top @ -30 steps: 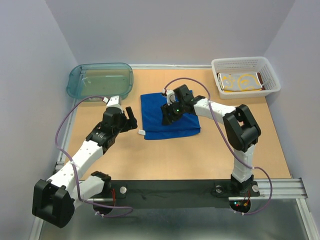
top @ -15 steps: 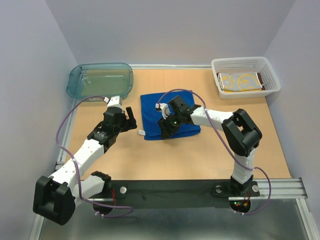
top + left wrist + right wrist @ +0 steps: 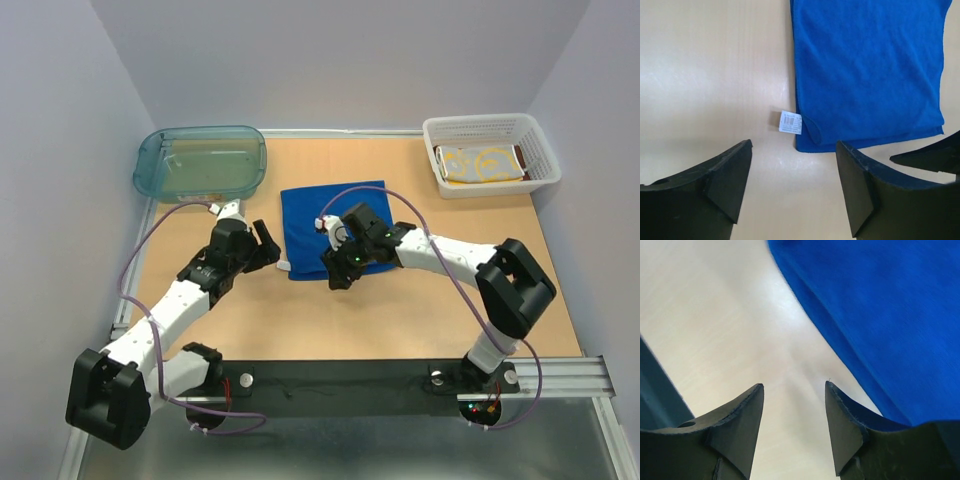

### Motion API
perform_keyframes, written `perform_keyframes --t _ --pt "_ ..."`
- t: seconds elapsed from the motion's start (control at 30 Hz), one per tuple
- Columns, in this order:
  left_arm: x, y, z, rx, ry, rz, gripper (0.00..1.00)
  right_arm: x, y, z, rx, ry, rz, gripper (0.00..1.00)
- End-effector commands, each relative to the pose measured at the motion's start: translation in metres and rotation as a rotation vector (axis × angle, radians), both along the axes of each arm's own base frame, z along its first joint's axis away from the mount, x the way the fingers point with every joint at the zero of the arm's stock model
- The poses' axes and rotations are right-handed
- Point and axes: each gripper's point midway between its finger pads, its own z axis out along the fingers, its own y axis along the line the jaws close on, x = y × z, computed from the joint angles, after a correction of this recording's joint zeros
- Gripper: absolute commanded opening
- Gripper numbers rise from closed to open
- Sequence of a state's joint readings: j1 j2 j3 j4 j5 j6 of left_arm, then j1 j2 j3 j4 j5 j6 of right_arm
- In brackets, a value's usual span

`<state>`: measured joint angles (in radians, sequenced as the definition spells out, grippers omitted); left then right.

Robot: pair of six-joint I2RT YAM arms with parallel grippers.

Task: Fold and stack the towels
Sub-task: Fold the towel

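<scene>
Right tool (image 3: 793, 390): jaws part-way apart, nothing between them. It sits over bare worktop (image 3: 400, 310), just off the near edge of the blue towel (image 3: 865, 65). A second ago you had it on the middle of that towel; it has since drawn back toward the near edge.

Left tool (image 3: 794, 150): jaws wide apart and empty, low over the worktop just beside the towel's near left corner. It is slightly closer in than a second ago.

The towel lies flat at mid-worktop, with a white tag (image 3: 790, 122) sticking out at its left edge.

Only the left wrist view shows the tag and the towel's near edge clearly. In the top view, your right arm covers the towel's near right part.

The yellow towel (image 3: 480, 163) lies folded in the white basket (image 3: 540, 152) at the far right. A brown strip shows at its right end; I cannot tell what it is. The teal tub (image 3: 200, 165) sits at the far left.
</scene>
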<state>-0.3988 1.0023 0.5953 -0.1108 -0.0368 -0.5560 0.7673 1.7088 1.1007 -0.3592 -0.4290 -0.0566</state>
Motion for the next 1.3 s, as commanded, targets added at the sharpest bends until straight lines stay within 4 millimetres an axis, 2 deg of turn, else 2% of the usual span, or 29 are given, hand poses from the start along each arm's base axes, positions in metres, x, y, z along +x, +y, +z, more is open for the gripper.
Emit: perform_keyframes --t 0.0,0.03,0.07,0.13,0.3,0.33,0.37,0.47,0.63,0.8,0.93,0.97,1.07,1.23,1.27 --pt "-0.01 -0.023 -0.006 -0.117 0.063 -0.015 0.76 0.021 -0.028 0.017 -0.073 -0.111 -0.203 0.57" --pt "-0.012 -0.028 -0.007 -0.117 0.072 -0.026 0.74 0.028 -0.035 0.019 -0.087 -0.124 -0.277 0.55" --pt "-0.012 -0.031 -0.008 -0.118 0.081 -0.024 0.71 0.043 -0.051 0.022 -0.126 -0.174 -0.374 0.54" --pt "-0.013 -0.038 -0.009 -0.124 0.095 -0.026 0.65 0.06 -0.076 0.035 -0.1 -0.167 -0.54 0.52" --pt "-0.008 -0.05 -0.019 -0.096 0.135 -0.005 0.59 0.082 -0.135 0.051 -0.027 -0.123 -0.814 0.52" --pt "-0.007 -0.052 -0.022 -0.092 0.142 -0.001 0.57 0.082 -0.144 0.046 -0.031 -0.102 -0.855 0.52" --pt "-0.004 -0.054 -0.028 -0.081 0.159 0.0 0.57 0.089 -0.161 0.044 -0.032 -0.09 -0.916 0.52" --pt "0.004 -0.061 -0.033 -0.074 0.176 -0.001 0.56 0.094 -0.185 0.037 0.028 -0.021 -1.015 0.52" --pt "0.015 -0.065 -0.037 -0.051 0.176 0.023 0.51 0.101 -0.191 0.031 0.104 0.017 -1.044 0.52" --pt "0.021 -0.068 -0.046 -0.033 0.199 0.034 0.48 0.103 -0.184 0.018 0.141 0.067 -1.036 0.52" --pt "0.009 -0.063 -0.071 0.0 0.262 0.034 0.39 0.103 -0.183 0.008 0.142 0.089 -1.043 0.52" --pt "0.009 -0.062 -0.072 -0.001 0.263 0.037 0.33 0.102 -0.183 0.007 0.14 0.092 -1.045 0.52" --pt "-0.003 -0.058 -0.086 0.013 0.302 0.033 0.28 0.1 -0.185 -0.001 0.134 0.107 -1.055 0.52" --pt "-0.01 -0.053 -0.087 0.014 0.304 0.033 0.23 0.097 -0.185 -0.006 0.138 0.126 -1.063 0.52" --pt "-0.011 -0.053 -0.084 0.013 0.298 0.031 0.18 0.097 -0.185 -0.007 0.137 0.133 -1.069 0.52"
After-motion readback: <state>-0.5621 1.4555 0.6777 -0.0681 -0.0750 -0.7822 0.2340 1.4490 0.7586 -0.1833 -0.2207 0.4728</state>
